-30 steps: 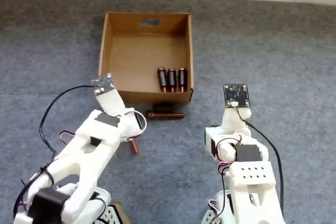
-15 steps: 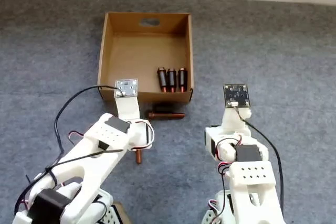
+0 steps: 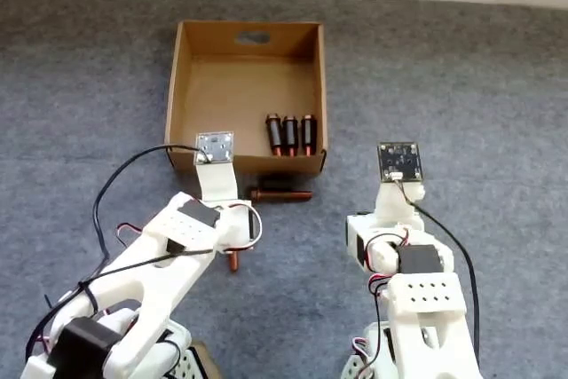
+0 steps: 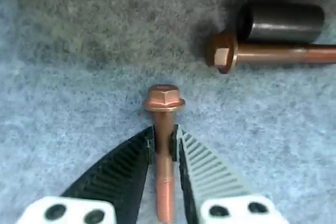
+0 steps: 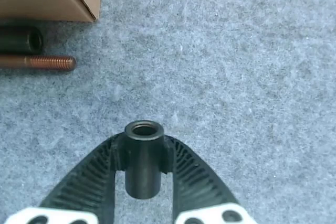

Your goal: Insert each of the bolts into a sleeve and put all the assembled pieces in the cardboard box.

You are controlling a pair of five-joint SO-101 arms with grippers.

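Evidently the insertion step was in hand for a fourth piece. We found the left tool [image 4: 164, 136] clamped on a bolt [image 4: 164, 100], gripped by the shank just under the head, low over the bench [image 3: 497, 86] in front of the cardboard box [image 3: 182, 86]. The right tool [image 5: 142, 142] was closed on a black sleeve [image 5: 143, 163], its bore facing the wrist camera, well apart from the bolt. Three assembled pieces [image 3: 290, 134] lay side by side in the box at its near wall. A loose bolt [image 3: 282, 194] and a loose sleeve [image 3: 277, 182] lay on the bench just outside that wall. In our judgement the next move called for bringing the two arms together with the threaded end lined up square to the bore, since a slight tilt would likely jam the entry
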